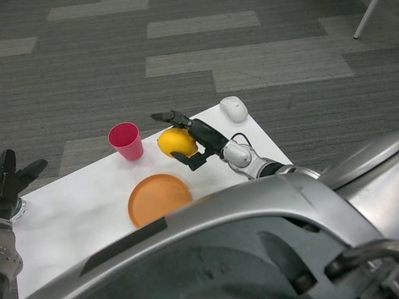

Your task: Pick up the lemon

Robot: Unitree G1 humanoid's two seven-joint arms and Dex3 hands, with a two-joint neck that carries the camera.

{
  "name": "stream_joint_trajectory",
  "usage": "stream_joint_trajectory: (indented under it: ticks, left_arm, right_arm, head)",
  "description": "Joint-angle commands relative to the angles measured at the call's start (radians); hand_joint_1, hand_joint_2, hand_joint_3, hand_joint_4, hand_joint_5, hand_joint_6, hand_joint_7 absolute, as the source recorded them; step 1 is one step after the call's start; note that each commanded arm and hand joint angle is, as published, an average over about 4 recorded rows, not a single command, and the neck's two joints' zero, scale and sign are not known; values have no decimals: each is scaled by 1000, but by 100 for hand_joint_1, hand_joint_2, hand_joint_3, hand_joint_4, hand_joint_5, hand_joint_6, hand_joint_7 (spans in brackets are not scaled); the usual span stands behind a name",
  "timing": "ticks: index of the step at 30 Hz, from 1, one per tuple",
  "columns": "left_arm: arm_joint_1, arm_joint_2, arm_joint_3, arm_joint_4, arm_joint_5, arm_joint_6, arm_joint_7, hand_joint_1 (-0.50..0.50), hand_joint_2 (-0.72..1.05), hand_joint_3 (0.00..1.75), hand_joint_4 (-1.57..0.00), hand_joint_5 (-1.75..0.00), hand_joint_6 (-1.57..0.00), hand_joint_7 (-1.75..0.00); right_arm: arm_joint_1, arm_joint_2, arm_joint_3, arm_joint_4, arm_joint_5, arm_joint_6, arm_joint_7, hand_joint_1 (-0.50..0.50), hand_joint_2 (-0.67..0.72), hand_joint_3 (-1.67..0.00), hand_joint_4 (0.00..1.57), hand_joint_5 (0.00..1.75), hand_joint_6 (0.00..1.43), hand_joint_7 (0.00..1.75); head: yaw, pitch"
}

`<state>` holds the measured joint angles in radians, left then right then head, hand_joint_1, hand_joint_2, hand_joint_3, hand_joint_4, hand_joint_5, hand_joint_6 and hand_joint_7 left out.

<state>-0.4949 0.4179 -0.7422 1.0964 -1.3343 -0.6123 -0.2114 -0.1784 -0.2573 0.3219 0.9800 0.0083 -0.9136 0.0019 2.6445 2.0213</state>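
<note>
Lemon (176, 142) — gripped in right robot hand (190, 140).

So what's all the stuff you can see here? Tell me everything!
lemon: one, yellow, held in the right hand, near the table's middle
cup: one, pink, upright on the table, left of the lemon
plate: one, orange, on the table, nearer the robot than the lemon
mouse: one, white, at the table's far corner
table: one, white
floor: grey carpet with paler strips
right hand: one, black, fingers around the lemon
left hand: one, black, at the table's left edge, holding nothing
</note>
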Motion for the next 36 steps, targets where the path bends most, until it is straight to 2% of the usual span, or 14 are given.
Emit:
stream_joint_trajectory:
  ticks: [1,2,3,5,6,10,14,18,21,25,27,36]
  left_arm:
    - [-14,16,5,0,1,2,-2,50,96,9,-7,0,0,0]
    - [-14,16,4,-1,1,1,-2,50,96,9,-7,0,0,0]
    - [-14,16,4,-2,1,1,-2,50,96,9,-7,0,0,0]
    - [-12,16,5,-3,1,-2,-2,50,96,9,-7,0,0,0]
    - [-11,16,5,-3,1,-3,-2,50,96,7,-7,0,0,0]
    - [-7,16,7,-3,1,-5,-2,50,96,4,-7,0,0,0]
    - [-1,15,13,-4,1,-7,-2,50,96,9,-7,0,0,0]
    - [3,15,20,-7,1,-7,-2,50,96,9,-7,0,0,0]
    - [4,15,24,-10,1,-8,-2,50,96,9,-7,0,0,0]
    - [6,16,25,-13,1,-7,-2,50,96,7,-7,0,0,0]
    - [9,16,29,-14,1,-7,-2,50,96,9,-7,0,0,0]
    - [16,16,32,-15,1,-9,-2,50,100,4,-7,0,0,0]
  right_arm:
    - [-37,-17,101,-16,70,-2,-3,-38,-54,-143,0,136,0,35]
    - [-39,-18,111,-25,81,-3,-3,-38,-54,-143,0,136,0,35]
    - [-39,-17,110,-33,87,-3,-3,-38,-54,-143,0,136,0,35]
    - [-37,-18,102,-61,100,-4,-5,-38,-54,-143,0,136,0,35]
    - [-36,-19,96,-75,102,-4,-6,-38,-54,-143,0,136,0,35]
    - [-35,-22,78,-136,105,-2,-13,-38,-54,-143,0,136,0,35]
    - [-31,-20,50,-195,108,-2,-18,-38,-54,-143,0,136,0,35]
    - [-25,-15,15,-243,109,-2,-28,-38,-54,-143,0,136,0,35]
    - [-15,-10,-14,-275,108,-2,-36,-38,-54,-143,0,136,0,35]
    - [-5,-1,-47,-297,106,-2,-38,-38,-54,-143,0,136,0,35]
    - [0,0,-65,-303,105,-2,-40,-35,-54,-143,0,136,0,35]
    - [2,3,-96,-307,102,-2,-42,-38,-54,-143,0,136,0,35]
  head:
    - [147,-24]
    - [230,-34]
    - [215,-30]
    - [254,-33]
    - [242,-32]
    - [363,-25]
    - [354,-24]
    - [511,-3]
    - [526,-4]
    - [645,14]
    - [634,20]
    - [645,41]
